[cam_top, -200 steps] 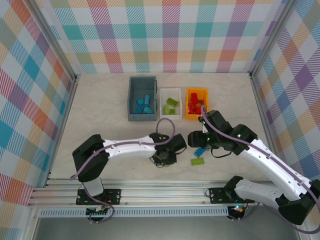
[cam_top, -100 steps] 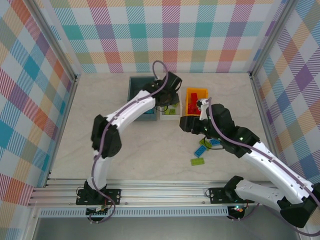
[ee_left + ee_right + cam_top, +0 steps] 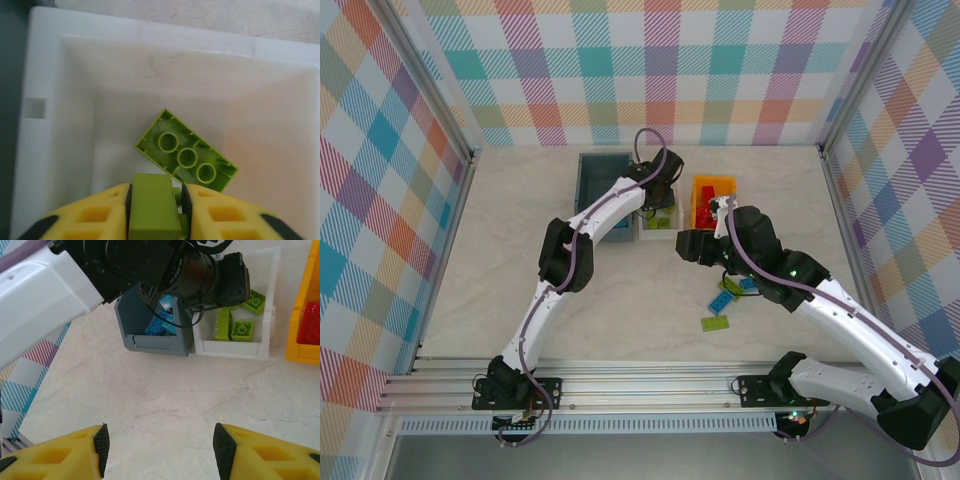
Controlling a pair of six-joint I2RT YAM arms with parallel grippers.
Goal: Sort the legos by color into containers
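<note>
Beige marbled table (image 3: 520,230), plaid walls (image 3: 650,70) on three sides. One lime green brick (image 3: 152,210) sits between the yellow fingers (image 3: 95,215) of the left gripper (image 3: 156,192). Both pads touch its sides, so the jaws are clamped on it, and it hangs over the inside of the white bin (image 3: 45,75). On the bin floor just beyond it lies a second lime brick (image 3: 186,152), underside up, three round tubes showing. The right wrist view shows more lime bricks (image 3: 230,325) in that same bin (count uncertain, the left arm (image 3: 605,215) covers part). In the top view the grey-blue bin (image 3: 150,342) stands just left of the white one, with blue bricks (image 3: 161,324) inside. The orange-yellow bin (image 3: 712,185) stands just right of it and holds red bricks (image 3: 706,212). Loose on the table, nearer the arm bases, are a flat lime piece (image 3: 716,322) and some blue pieces (image 3: 723,300), both close by the right arm (image 3: 840,320). The right gripper (image 3: 159,442) hovers over bare table short of the bins, jaws well apart and empty.
</note>
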